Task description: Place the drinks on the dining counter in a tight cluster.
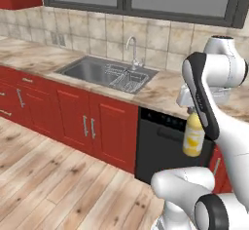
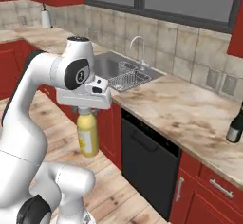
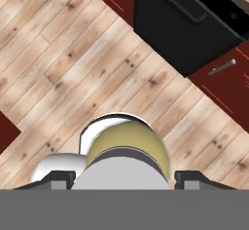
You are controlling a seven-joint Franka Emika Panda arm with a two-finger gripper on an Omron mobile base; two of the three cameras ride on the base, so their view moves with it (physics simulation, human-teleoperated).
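My gripper [image 1: 193, 111] [image 2: 87, 110] [image 3: 125, 178] is shut on the top of the stout yellow juice bottle [image 1: 193, 137] [image 2: 88, 136] [image 3: 129, 143]. The bottle hangs upright in the air over the wooden floor, in front of the black dishwasher [image 1: 163, 143]. In the hand view its pale cap sits between my two fingertips. A dark wine bottle [image 2: 234, 122] stands on the marble worktop [image 2: 190, 109] at the far right. The dining counter is out of view.
A steel sink [image 1: 107, 72] with a faucet [image 1: 132, 48] and a wire rack [image 2: 127, 79] is set in the worktop under the window. Red cabinets [image 1: 73, 117] line the base. A paper towel roll [image 2: 45, 18] stands at the back left. Wooden floor [image 1: 53, 175] lies open to the left.
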